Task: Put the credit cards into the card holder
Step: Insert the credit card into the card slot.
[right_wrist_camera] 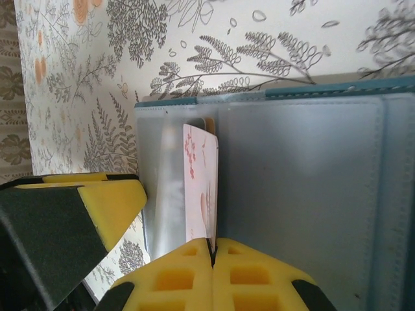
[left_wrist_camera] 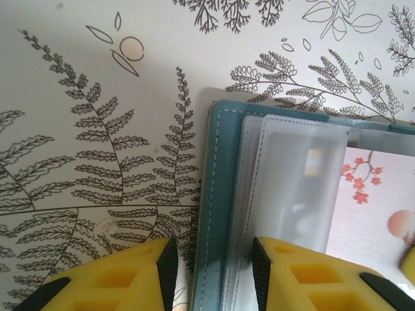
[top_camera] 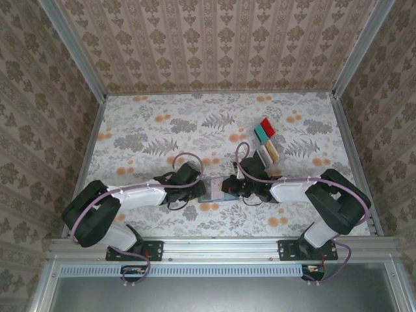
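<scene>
As right gripper (right_wrist_camera: 213, 246) pinches card (right_wrist_camera: 201, 181) (blossomed), holder (right_wrist_camera: 305, 175) ahead

You had a table (top_camera: 162, 123) covered in a pale print of grey ferns and orange blossoms. The card holder (top_camera: 213, 192) lay open and flat on it near the front edge, about midway across, its teal border against the print. Well apart, toward the far right, sat the credit cards (top_camera: 265, 130), red and teal, with tan and white ones just nearer to you. They perhaps stood in a rack; the top view was too small to tell.
</scene>
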